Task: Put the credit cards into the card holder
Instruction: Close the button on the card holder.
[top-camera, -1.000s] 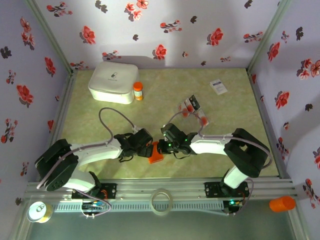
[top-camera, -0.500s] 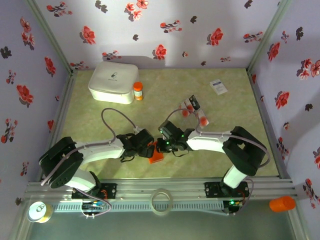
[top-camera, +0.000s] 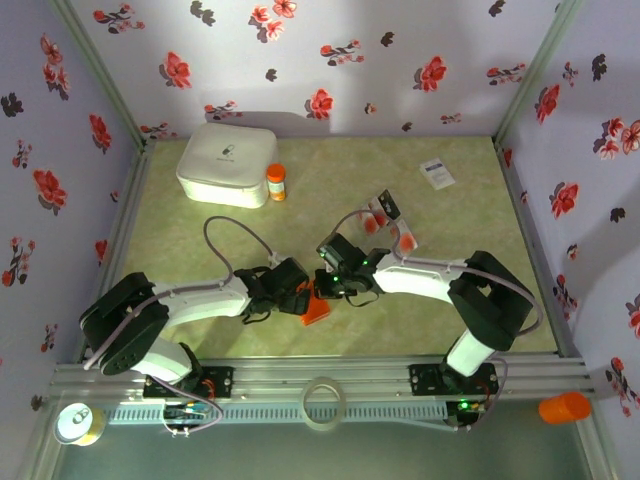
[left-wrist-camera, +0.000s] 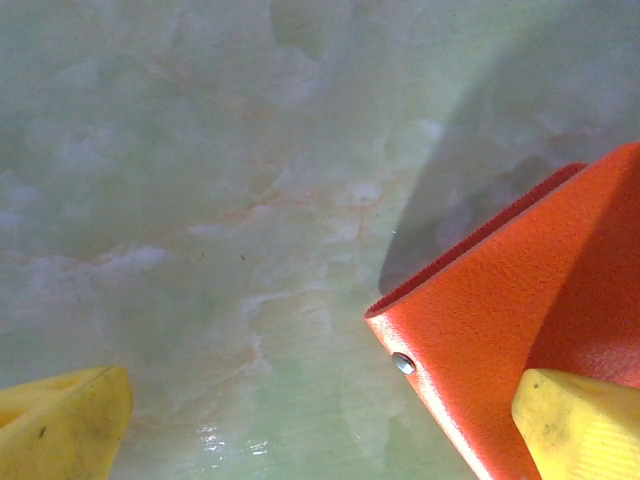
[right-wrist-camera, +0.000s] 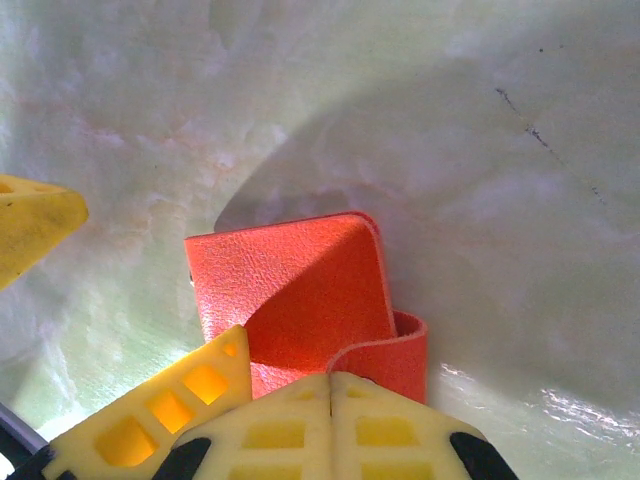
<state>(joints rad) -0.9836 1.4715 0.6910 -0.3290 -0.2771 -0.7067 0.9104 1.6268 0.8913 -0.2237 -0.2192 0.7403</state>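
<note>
The orange card holder (top-camera: 316, 309) lies on the green table between my two grippers, one flap raised off the surface. My right gripper (right-wrist-camera: 330, 388) is shut on the curled flap of the card holder (right-wrist-camera: 300, 290). My left gripper (left-wrist-camera: 320, 430) is open, and one yellow fingertip (left-wrist-camera: 575, 425) rests on the card holder (left-wrist-camera: 520, 320) while the other fingertip (left-wrist-camera: 60, 430) stands apart over bare table. The credit cards (top-camera: 385, 213), dark with red blotches, lie in a loose cluster behind the right arm, with one more card (top-camera: 406, 240) beside it.
A white lidded box (top-camera: 228, 163) and an orange-capped bottle (top-camera: 276, 182) stand at the back left. A white printed card (top-camera: 437, 173) lies at the back right. Flowered walls close three sides. A tape ring (top-camera: 323, 400) sits on the front rail.
The right gripper has shifted slightly toward the far side with the holder's flap in it. The left gripper has stayed in place, still open.
</note>
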